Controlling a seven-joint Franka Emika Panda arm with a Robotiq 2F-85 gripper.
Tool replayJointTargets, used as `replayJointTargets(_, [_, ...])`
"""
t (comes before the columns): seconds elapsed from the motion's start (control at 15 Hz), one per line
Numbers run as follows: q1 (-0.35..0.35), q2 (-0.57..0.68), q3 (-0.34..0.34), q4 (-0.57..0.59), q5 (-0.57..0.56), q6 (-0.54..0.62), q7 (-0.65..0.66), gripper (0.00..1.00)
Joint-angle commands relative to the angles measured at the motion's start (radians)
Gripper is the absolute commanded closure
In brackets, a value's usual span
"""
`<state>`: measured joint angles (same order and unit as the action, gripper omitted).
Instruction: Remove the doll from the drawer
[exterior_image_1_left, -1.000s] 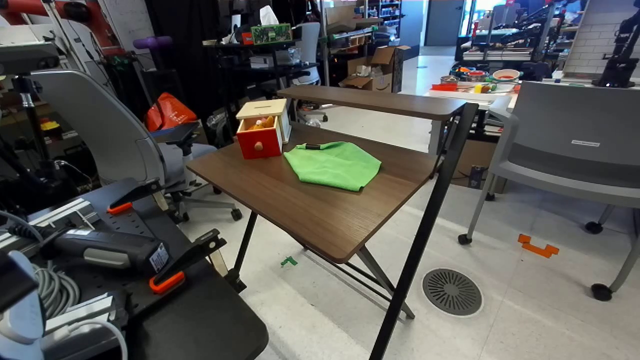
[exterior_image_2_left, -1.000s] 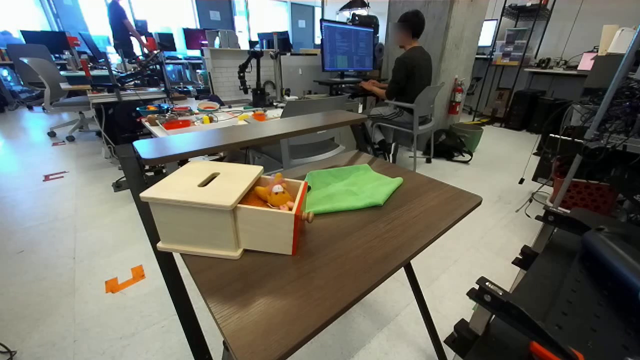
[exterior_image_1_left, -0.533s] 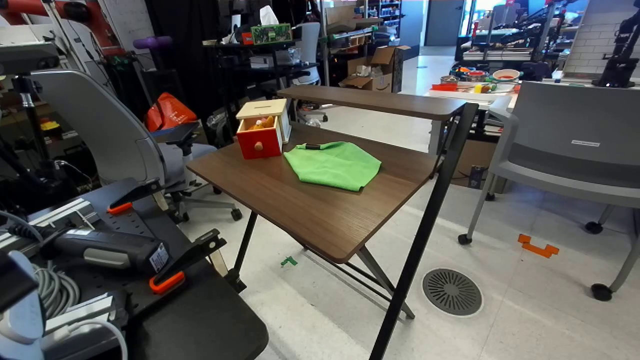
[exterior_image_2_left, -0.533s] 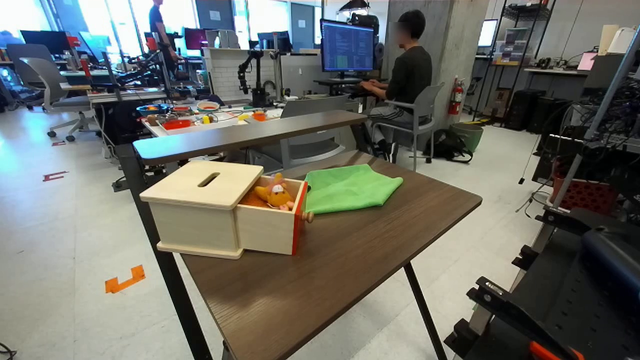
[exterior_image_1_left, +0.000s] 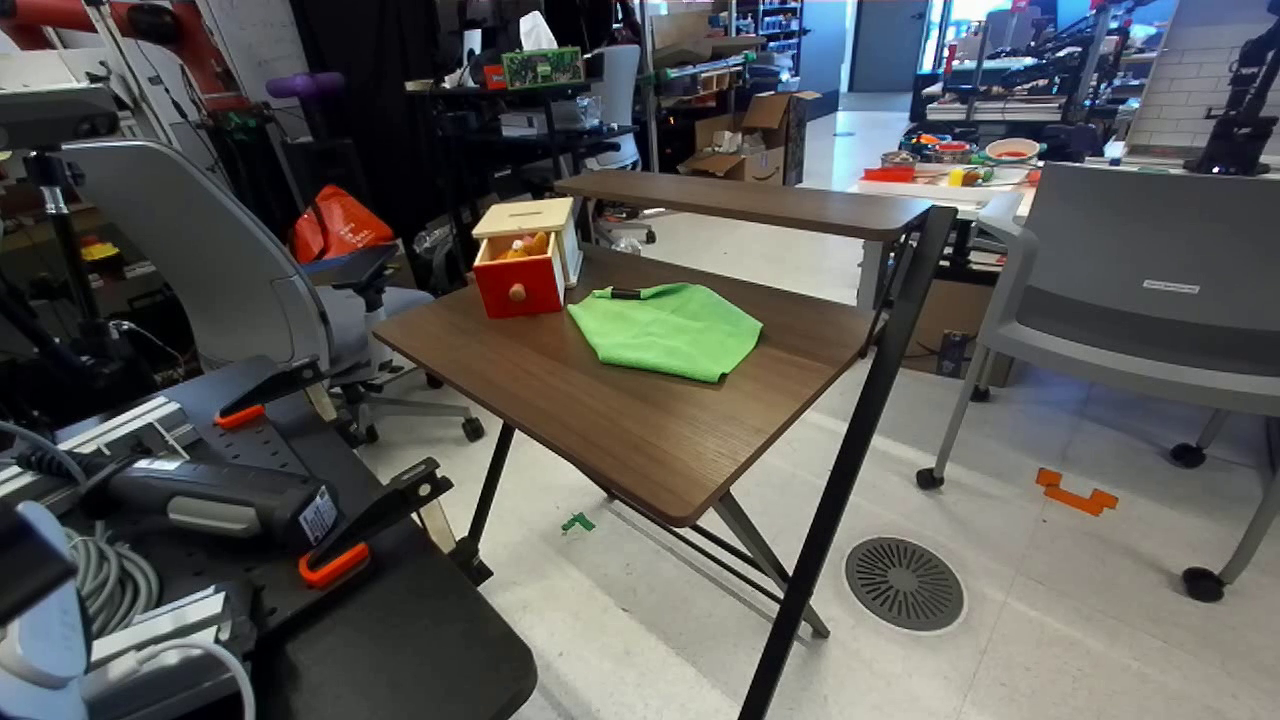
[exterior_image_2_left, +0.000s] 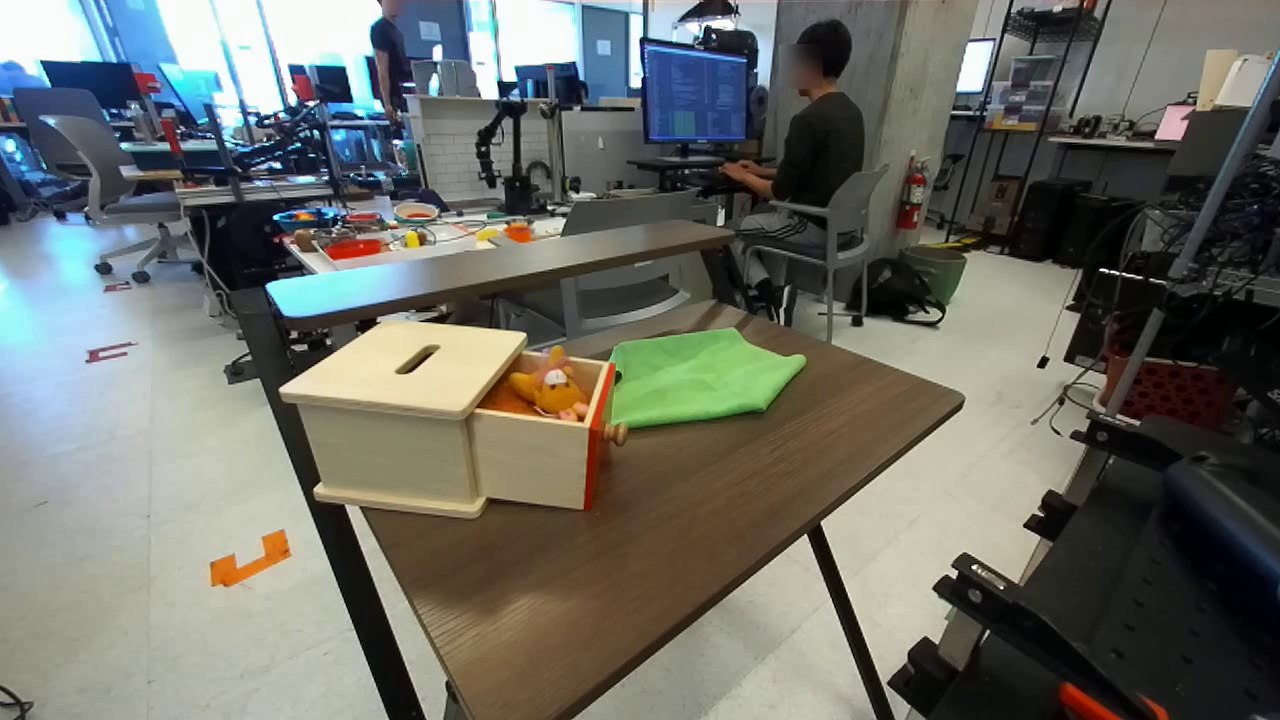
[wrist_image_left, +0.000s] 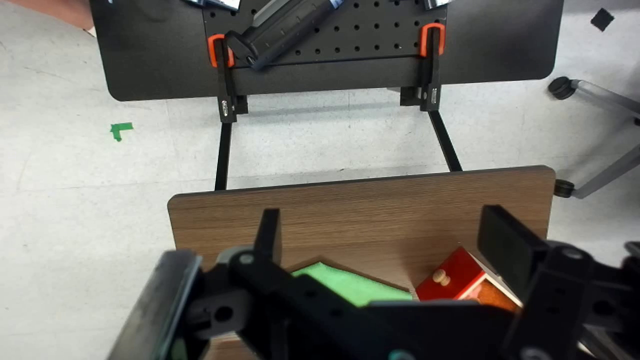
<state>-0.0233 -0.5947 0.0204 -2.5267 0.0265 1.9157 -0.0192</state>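
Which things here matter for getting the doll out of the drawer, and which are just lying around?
For the job:
drawer, pulled partly open
doll, inside it
gripper (the robot's hand), open

Just lying around:
green cloth, on the table
orange bag
tissue box
cardboard box
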Motion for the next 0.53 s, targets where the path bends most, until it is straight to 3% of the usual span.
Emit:
replayJointTargets(0.0, [0.01, 0.0, -0.009, 0.002, -0.005, -0.002, 0.004, 0.0])
replayJointTargets(0.2, [0.01, 0.0, -0.009, 0.002, -0.005, -0.002, 0.004, 0.0])
replayJointTargets(0.47, [0.004, 0.099, 0.01, -0.006, -0.019, 0.127, 0.037, 0.0])
